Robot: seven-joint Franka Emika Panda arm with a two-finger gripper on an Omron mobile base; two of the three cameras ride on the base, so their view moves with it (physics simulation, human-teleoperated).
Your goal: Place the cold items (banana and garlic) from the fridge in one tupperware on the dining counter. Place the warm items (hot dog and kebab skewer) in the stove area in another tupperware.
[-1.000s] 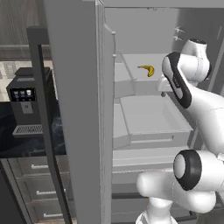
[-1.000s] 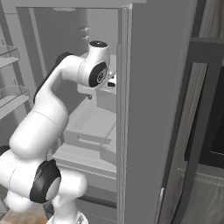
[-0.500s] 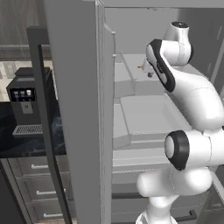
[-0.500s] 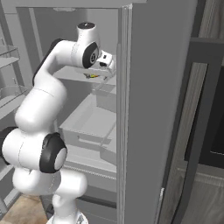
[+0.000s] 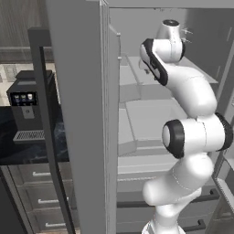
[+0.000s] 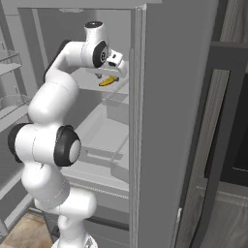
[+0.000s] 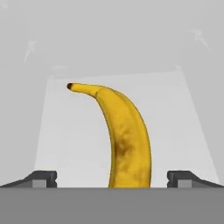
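Observation:
The fridge (image 6: 169, 97) stands with its doors open, and my arm reaches up onto its upper white shelf (image 7: 175, 113). A yellow banana (image 7: 127, 135) lies on that shelf, its dark tip pointing away from the hand. My gripper (image 7: 113, 179) is open, and its two fingertips (image 7: 41, 178) stand wide apart on either side of the banana's near end without touching it. In the right base view the banana (image 6: 109, 81) lies just below the hand (image 6: 115, 60). The garlic, hot dog, kebab skewer and both tupperware are out of view.
The open fridge door (image 5: 80, 100) stands close on the arm's left. Past it, a black coffee machine (image 5: 23, 105) sits on a dark worktop over grey drawers (image 5: 41, 192). White fridge drawers (image 5: 151, 114) lie below the shelf. Door shelves (image 6: 9, 63) are at far left.
The arm has risen and swung deeper into the fridge, bringing the hand over the shelf to the banana. The gripper has stayed open and the banana has not moved.

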